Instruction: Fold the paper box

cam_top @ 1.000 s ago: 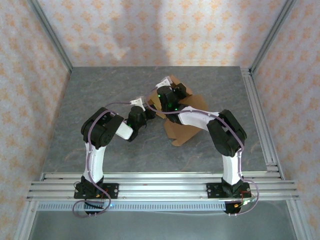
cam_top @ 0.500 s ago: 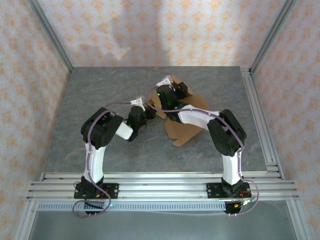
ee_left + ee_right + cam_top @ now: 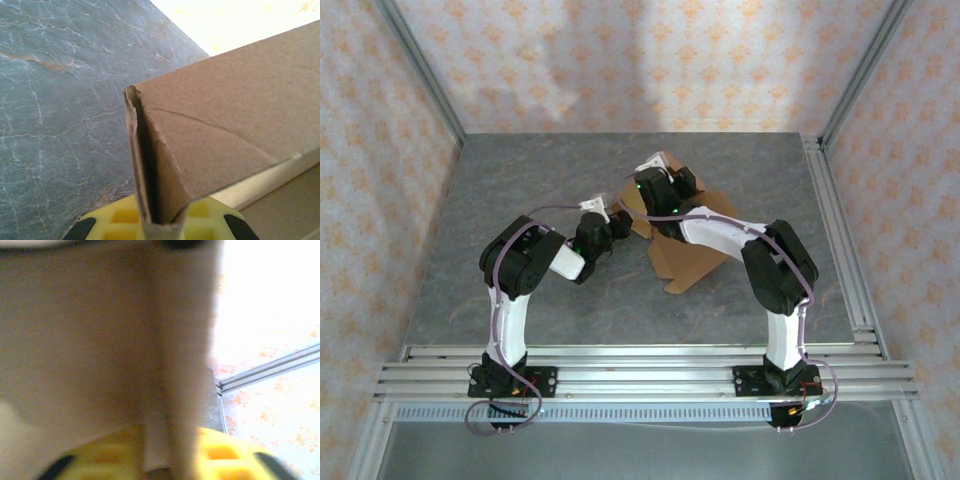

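Paper box (image 3: 692, 262) seen mid-counter (image 3: 520, 190), partly folded. Left gripper (image 3: 159, 226) clamped on doubled wall edge; right gripper (image 3: 162, 452) pinched on upright panel. Cardboard judged light, stiff, springy at creases. Best held beside crease lines, gently.

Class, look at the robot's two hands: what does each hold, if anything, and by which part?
Both hold the paper box. The left hand pinches a doubled flap's edge; the right hand grips a panel's edge, though blurred.

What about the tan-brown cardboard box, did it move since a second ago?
No. The tan-brown cardboard box keeps its near corner at the same spot on the grey table, equally far from the silver front rail.
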Controlling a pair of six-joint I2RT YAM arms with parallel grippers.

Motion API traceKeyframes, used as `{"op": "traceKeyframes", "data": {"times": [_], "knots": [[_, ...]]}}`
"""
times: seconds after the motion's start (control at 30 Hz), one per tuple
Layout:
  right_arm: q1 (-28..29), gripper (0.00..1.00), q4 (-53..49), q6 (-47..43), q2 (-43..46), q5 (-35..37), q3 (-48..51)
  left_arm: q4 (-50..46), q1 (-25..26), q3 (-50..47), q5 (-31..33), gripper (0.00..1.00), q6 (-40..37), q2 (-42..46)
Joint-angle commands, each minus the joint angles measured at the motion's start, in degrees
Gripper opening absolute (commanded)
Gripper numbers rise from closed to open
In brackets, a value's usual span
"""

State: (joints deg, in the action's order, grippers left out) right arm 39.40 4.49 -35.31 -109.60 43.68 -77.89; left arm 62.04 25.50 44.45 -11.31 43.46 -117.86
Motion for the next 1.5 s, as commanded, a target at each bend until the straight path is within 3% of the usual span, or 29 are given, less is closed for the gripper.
{"op": "traceKeyframes", "data": {"times": [0.0,0.07,0.1,0.13,0.17,0.2,0.57,0.77,1.0,1.3,1.47], "knots": [[0.7,0.00,-3.0,2.2,2.6,-4.5,1.8,-4.0,0.8,-1.1,-0.2,0.00,-1.8,1.2],[0.7,0.00,-3.1,2.1,2.7,-4.6,1.7,-4.3,0.8,-1.0,0.0,0.00,-1.7,1.1],[0.7,0.05,-3.2,2.0,2.6,-4.5,1.5,-4.4,0.9,-0.9,-0.1,0.00,-1.6,1.1],[0.8,0.27,-3.0,2.1,2.6,-4.4,1.4,-4.5,0.9,-0.8,-0.1,0.00,-1.6,1.2],[0.8,0.42,-2.9,2.1,2.6,-4.6,1.4,-4.5,0.8,-0.7,-0.1,0.00,-1.5,1.2],[0.8,0.50,-3.0,2.2,2.7,-4.7,1.3,-4.7,0.8,-0.6,0.0,0.00,-1.5,1.3],[0.4,0.68,-5.2,5.3,5.3,-8.7,-0.1,-6.1,0.8,-0.6,-0.3,0.00,-1.9,2.9],[-1.3,0.70,-6.5,7.8,8.0,-11.0,1.1,-10.5,0.8,0.3,0.0,0.00,-3.1,3.9],[-2.3,0.79,-11.5,14.4,18.3,-17.8,5.5,-11.9,0.4,0.9,0.0,0.00,-1.3,5.6],[-7.9,0.79,-14.0,30.5,33.9,-30.5,13.0,-12.0,0.1,2.4,-0.7,0.00,1.7,5.3],[-8.8,0.79,-13.8,34.2,38.8,-32.2,15.8,-11.1,-0.3,3.5,-1.1,0.00,5.3,3.9]]}}
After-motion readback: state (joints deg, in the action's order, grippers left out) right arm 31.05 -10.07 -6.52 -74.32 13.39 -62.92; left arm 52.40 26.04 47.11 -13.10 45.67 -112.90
